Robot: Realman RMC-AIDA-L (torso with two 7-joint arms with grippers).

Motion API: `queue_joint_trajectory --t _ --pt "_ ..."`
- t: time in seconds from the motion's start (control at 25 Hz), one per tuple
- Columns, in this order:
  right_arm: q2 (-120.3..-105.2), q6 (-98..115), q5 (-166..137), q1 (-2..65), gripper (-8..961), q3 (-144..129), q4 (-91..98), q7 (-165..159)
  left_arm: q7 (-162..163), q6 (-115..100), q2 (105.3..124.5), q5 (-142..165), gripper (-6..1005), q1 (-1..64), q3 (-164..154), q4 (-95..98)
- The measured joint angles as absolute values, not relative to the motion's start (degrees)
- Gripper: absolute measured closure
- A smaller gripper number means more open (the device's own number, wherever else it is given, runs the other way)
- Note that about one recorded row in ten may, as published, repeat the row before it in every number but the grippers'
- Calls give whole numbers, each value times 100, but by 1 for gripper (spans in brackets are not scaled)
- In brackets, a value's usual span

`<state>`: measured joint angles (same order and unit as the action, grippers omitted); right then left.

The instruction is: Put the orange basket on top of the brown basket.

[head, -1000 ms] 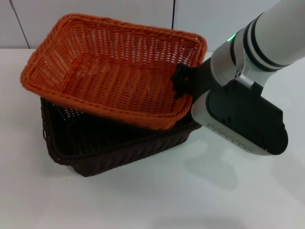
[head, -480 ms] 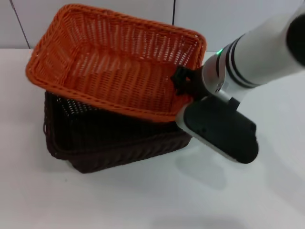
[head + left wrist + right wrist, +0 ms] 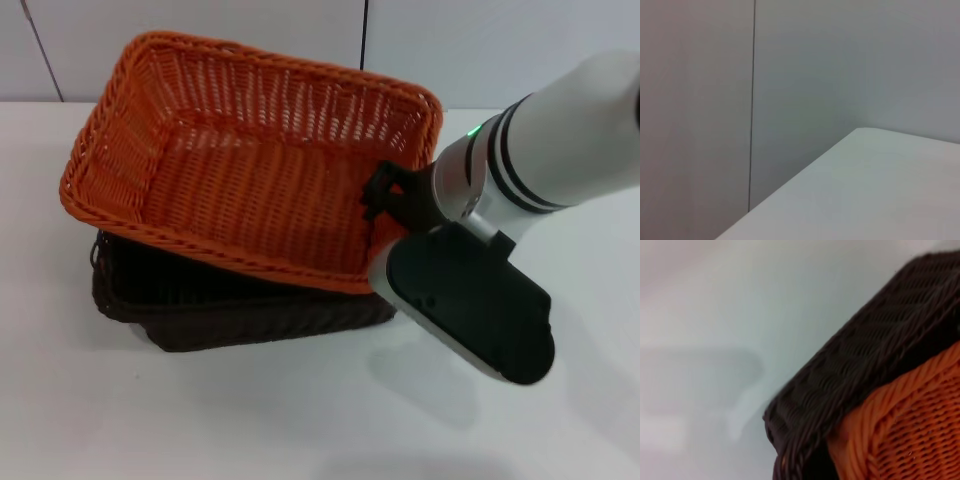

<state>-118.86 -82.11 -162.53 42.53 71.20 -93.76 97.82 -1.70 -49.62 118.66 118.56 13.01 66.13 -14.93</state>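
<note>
The orange basket (image 3: 240, 170) sits tilted over the brown basket (image 3: 230, 310), covering most of it; only the brown basket's near side and left end show in the head view. My right gripper (image 3: 385, 195) is shut on the orange basket's right rim, one black finger inside the wall. The right wrist view shows the brown basket's corner (image 3: 860, 370) with the orange basket's wall (image 3: 910, 430) against it. My left gripper is out of view.
The baskets stand on a white table (image 3: 250, 420) with a pale wall (image 3: 480, 40) behind. My right arm's forearm (image 3: 575, 138) hangs over the table to the right of the baskets. The left wrist view shows only the table corner (image 3: 875, 190) and the wall.
My right gripper has shifted the orange basket right and down over the brown basket. Less of the brown basket shows than before.
</note>
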Motion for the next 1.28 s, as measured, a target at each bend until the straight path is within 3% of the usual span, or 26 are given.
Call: queue_joint_trajectory --t 0.16,1.04,1.28 --pt "-11933 -8684 -16202 4086 596 7050 -10022 9626 -170 -4914 11855 11857 205 1356 6619 -1443" --pt "-11958 -9475 -15713 3711 416 6925 -11384 8880 -167 -4897 11843 11871 204 1437 6677 -1189" --pt "-11987 -7820 -15516 3507 385 6949 -10788 7990 -166 -4897 11846 11867 203 1418 6726 -1208"
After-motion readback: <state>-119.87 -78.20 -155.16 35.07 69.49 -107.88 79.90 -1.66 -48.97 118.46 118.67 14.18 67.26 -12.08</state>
